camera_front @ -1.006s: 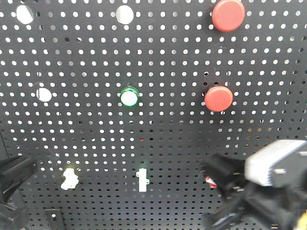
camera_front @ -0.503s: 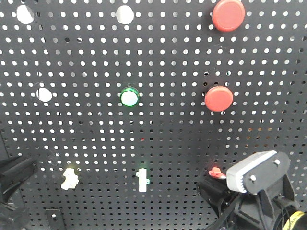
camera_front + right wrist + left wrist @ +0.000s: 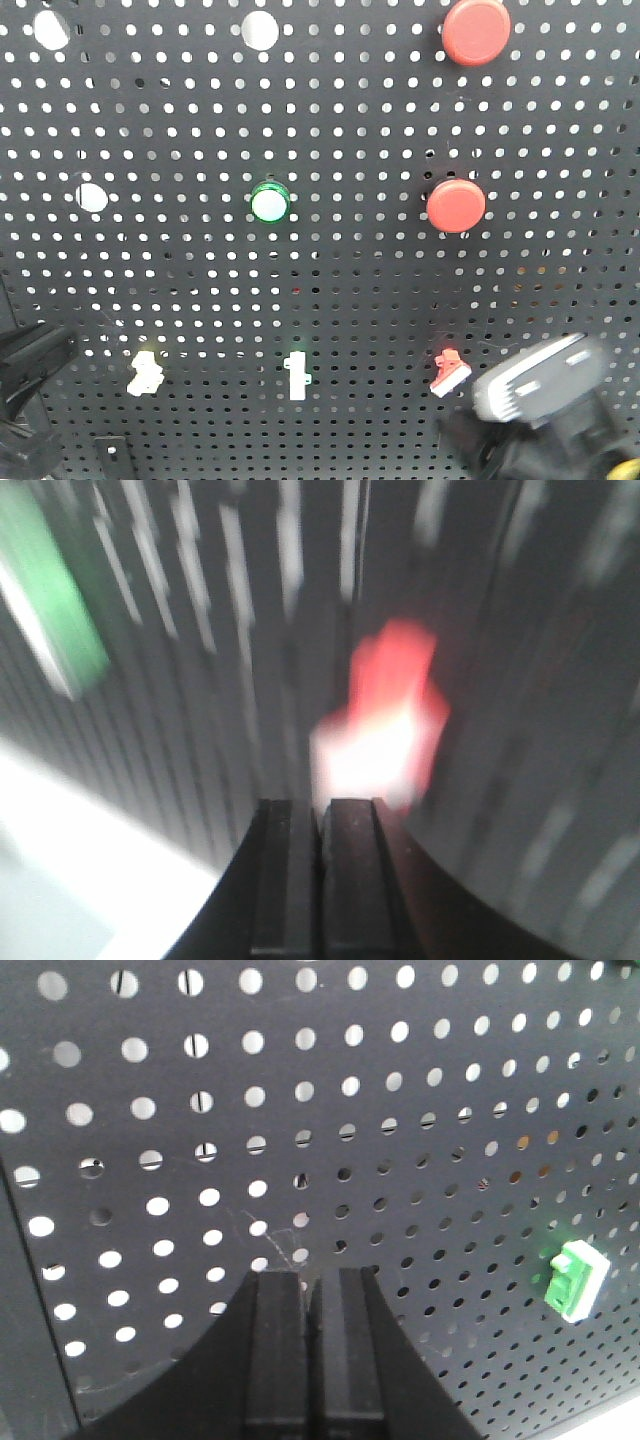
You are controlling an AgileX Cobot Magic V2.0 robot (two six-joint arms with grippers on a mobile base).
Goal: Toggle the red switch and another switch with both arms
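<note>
The red switch (image 3: 449,372) sits low on the right of the black pegboard (image 3: 350,280), red at the top and white below. My right arm's grey body (image 3: 538,386) is blurred just below and right of it, apart from it. In the right wrist view the right gripper (image 3: 322,806) is shut and empty, with the red switch (image 3: 385,720) a blur just beyond its tips. My left arm (image 3: 30,372) is at the lower left edge. The left gripper (image 3: 312,1278) is shut and empty against bare board, and a green switch (image 3: 572,1280) lies to its right.
Two small pale switches (image 3: 147,370) (image 3: 296,377) share the red switch's row. A green round button (image 3: 270,203) is at the centre. Big red push buttons (image 3: 456,205) (image 3: 476,30) are above the red switch. A green switch (image 3: 45,600) blurs past at the right wrist view's upper left.
My right arm has dropped down and to the right, uncovering the red switch, and is still blurred with motion. The left arm has not moved.
</note>
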